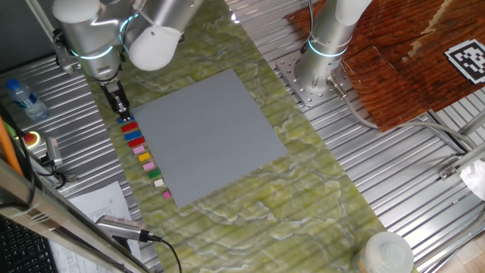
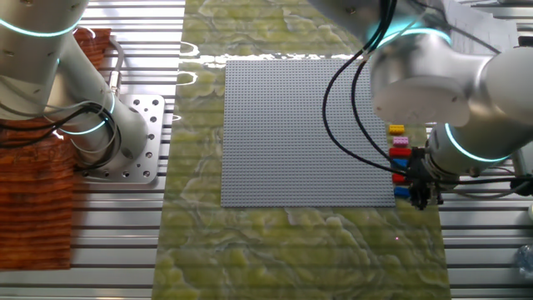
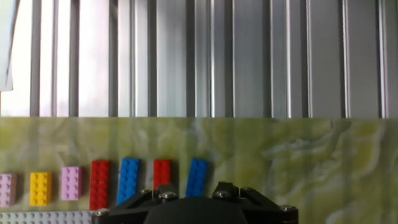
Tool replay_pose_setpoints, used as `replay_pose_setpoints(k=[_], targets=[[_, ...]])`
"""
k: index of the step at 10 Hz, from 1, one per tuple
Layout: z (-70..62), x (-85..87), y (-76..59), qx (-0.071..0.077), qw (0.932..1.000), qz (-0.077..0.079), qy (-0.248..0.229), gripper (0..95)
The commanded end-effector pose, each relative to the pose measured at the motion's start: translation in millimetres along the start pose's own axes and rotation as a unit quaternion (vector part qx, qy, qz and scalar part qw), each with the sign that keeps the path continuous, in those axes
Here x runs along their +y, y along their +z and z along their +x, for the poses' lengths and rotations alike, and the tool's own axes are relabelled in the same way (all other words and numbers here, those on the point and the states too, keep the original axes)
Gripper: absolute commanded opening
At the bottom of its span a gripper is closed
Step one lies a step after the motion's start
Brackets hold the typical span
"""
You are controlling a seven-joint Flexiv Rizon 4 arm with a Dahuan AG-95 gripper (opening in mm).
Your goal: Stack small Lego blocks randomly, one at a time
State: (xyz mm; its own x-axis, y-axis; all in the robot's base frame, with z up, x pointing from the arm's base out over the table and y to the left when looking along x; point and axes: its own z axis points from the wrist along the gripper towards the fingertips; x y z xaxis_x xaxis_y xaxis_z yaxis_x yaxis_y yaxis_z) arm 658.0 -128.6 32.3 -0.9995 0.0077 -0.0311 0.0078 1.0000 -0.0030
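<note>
A row of small Lego blocks (image 1: 142,155) lies on the green mat along the left edge of the large grey baseplate (image 1: 204,136). In the hand view the row reads pink, yellow (image 3: 40,188), pink, red (image 3: 100,184), blue (image 3: 129,180), red (image 3: 161,173), blue (image 3: 197,177). My gripper (image 1: 118,108) hangs low over the far end of the row, at the last blue block (image 2: 401,192). In the hand view its two jaw pieces stand apart, with that blue block showing between them; the gripper (image 3: 194,191) holds nothing. The fingertips are hidden.
A second arm's base (image 1: 318,68) stands on a metal plate beyond the mat, beside a brown cloth (image 1: 394,61). A water bottle (image 1: 21,97), a red button (image 1: 32,139) and papers lie left of the mat. A translucent plastic jar sits at the front right.
</note>
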Motion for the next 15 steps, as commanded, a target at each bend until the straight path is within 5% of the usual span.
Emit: replay_pose_setpoints(k=[1, 6, 7, 9, 10, 15], targets=[[-3.1, -1.7, 6.5, -0.004, 0.9999, -0.001, 0.011, 19.0], [-8.6, -2.7, 16.1, -0.014, 0.9998, -0.002, 0.013, 19.0], [-8.8, -1.7, 17.7, -0.013, 0.9998, -0.002, 0.014, 38.0], [-8.8, -1.5, 21.9, -0.013, 0.9998, 0.0, 0.016, 38.0], [-8.7, -1.6, 23.5, -0.013, 0.9998, 0.001, 0.016, 19.0], [-6.7, -2.5, 24.2, -0.012, 0.9998, 0.003, 0.015, 19.0]])
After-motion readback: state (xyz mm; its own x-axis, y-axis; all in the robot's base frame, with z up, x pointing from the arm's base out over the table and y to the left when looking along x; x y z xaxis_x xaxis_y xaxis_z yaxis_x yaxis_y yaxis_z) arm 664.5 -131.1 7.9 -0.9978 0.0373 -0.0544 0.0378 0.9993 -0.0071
